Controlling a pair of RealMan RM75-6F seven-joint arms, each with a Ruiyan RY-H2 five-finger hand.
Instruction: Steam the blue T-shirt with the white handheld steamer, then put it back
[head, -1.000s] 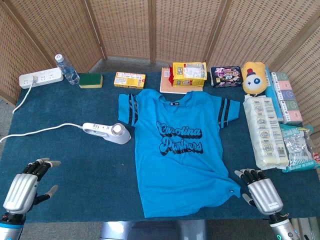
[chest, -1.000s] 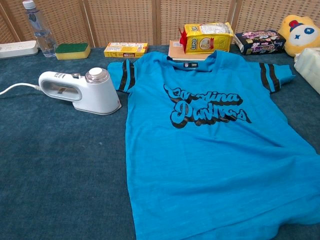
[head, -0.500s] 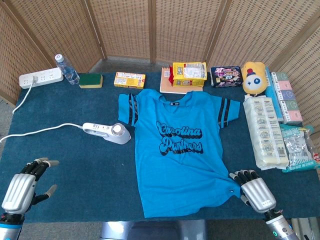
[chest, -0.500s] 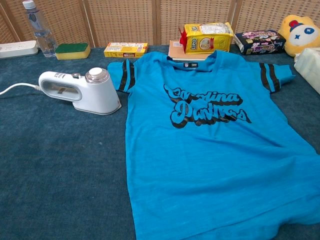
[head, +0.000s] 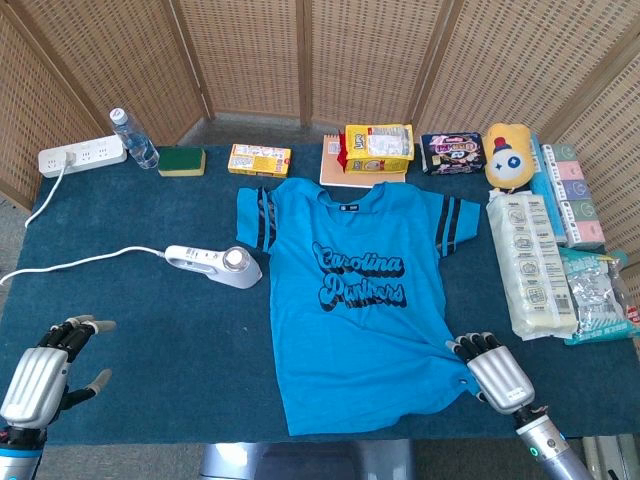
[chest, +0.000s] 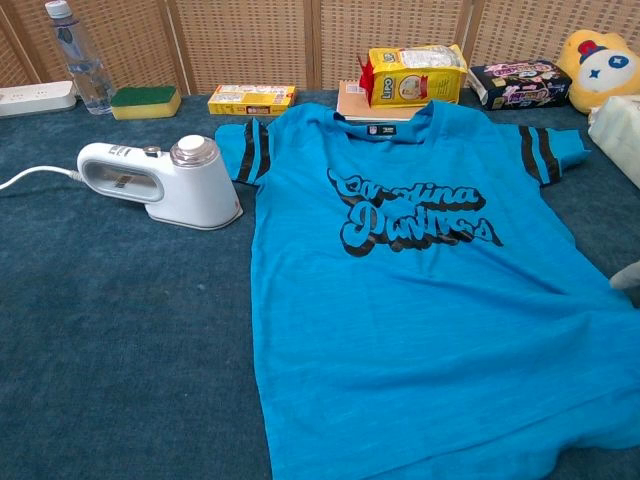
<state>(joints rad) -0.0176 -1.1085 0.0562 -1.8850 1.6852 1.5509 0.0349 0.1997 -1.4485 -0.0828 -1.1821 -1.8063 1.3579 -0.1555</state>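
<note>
I'm hovering my empty, spread left hand (head: 40, 375) at the tabletop's front-left corner; the steamer (head: 214, 265) is lying ahead-right, lengthwise across.

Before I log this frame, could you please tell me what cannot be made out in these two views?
- Right hand: head view shows only its back at the blue T-shirt's hem, so contact is unclear; chest view cuts it off at the right edge.
- Left hand: outside the chest view.
- White handheld steamer: its cord leaves both views at the left edge, plug unseen.
- Yellow snack bag: fine print too small to read.
</note>
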